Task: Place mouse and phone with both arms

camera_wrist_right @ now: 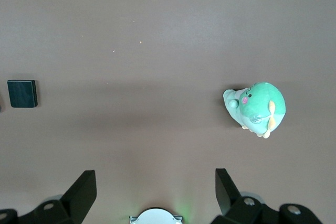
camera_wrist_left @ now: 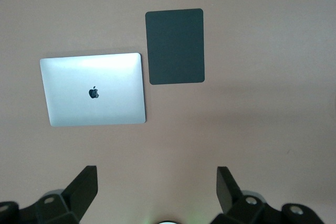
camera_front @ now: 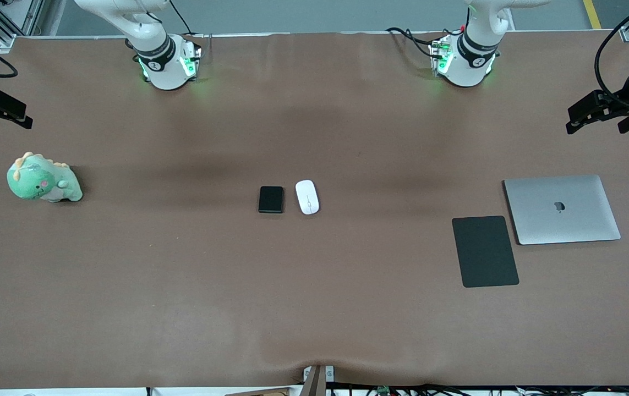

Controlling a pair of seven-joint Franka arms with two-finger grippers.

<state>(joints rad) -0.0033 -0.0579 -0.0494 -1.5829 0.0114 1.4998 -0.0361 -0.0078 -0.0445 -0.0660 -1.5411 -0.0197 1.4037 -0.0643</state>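
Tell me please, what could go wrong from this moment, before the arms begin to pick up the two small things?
1. The phone and the mouse lie close beside each other mid-table; two arms reaching there together could collide, or one could nudge the neighbouring item.
2. Both lie flat and low, so open fingers may scrape the table or slip off the glossy mouse.
3. The left tool and right tool wait open at the table's ends, a long reach.

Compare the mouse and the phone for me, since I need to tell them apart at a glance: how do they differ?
The mouse is white; the phone is black. The mouse is a rounded oval with a thin centre line, the phone a plain rectangular slab with rounded corners. The mouse lies toward the left arm's end, the phone toward the right arm's. Both are similar in size, side by side, ungripped, mid-table.
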